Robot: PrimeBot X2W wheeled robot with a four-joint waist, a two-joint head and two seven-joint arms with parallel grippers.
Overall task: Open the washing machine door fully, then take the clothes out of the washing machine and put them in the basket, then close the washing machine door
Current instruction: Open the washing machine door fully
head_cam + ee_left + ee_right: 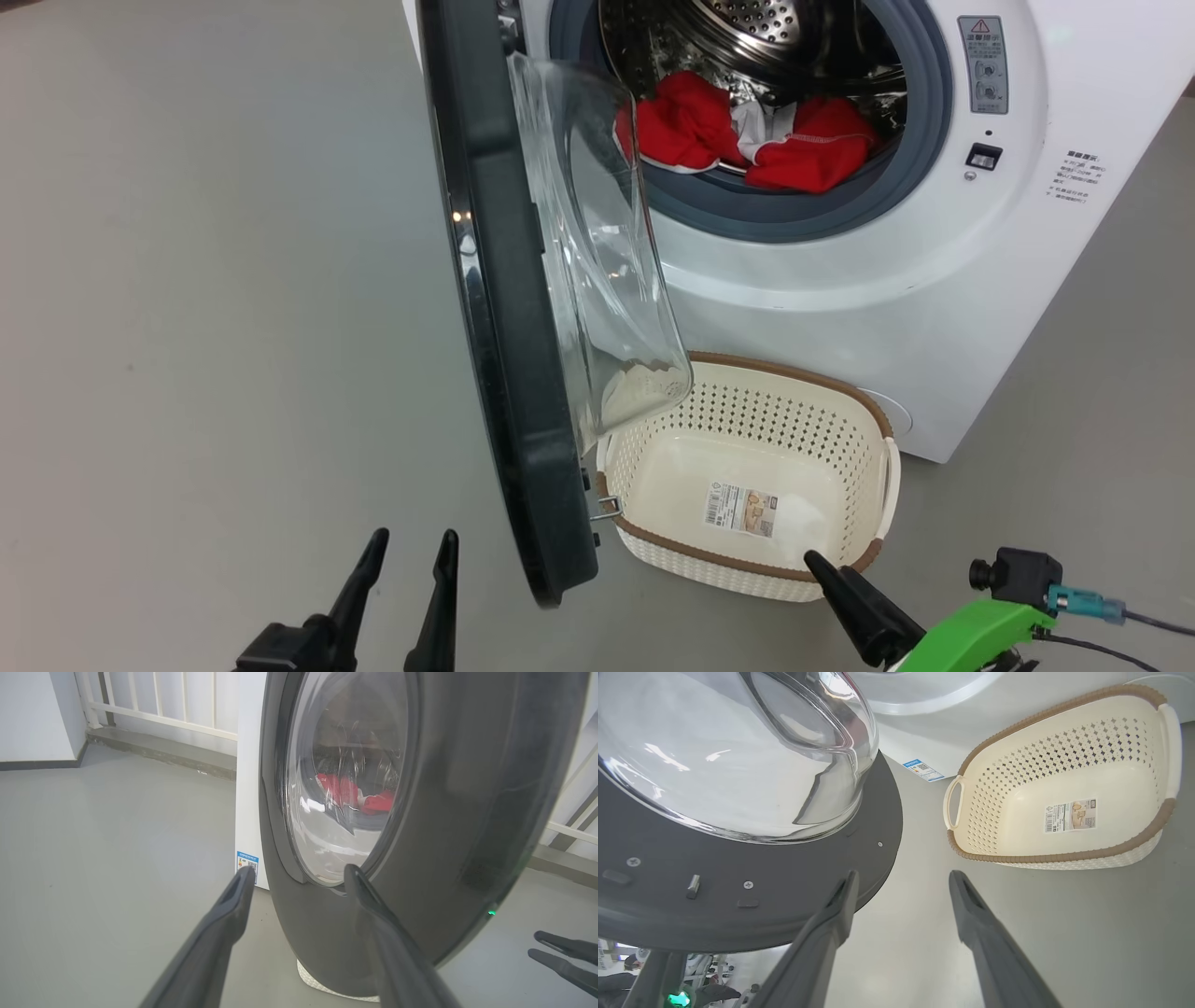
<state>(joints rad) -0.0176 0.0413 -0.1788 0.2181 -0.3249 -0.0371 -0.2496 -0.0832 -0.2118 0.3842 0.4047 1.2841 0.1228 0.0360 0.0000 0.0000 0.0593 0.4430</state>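
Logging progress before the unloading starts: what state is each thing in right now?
washing machine door: open, swung outward.
clothes: lying in the drum.
basket: upright on the floor, empty.
left gripper: jaws open, empty.
right gripper: jaws open, empty.

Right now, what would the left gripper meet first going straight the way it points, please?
The left gripper would probably meet the door, low on its black outer rim; depth is unclear.

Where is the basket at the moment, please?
In the head view, the basket sits on the floor at lower centre-right, directly before the washing machine and just right of the open washing machine door.
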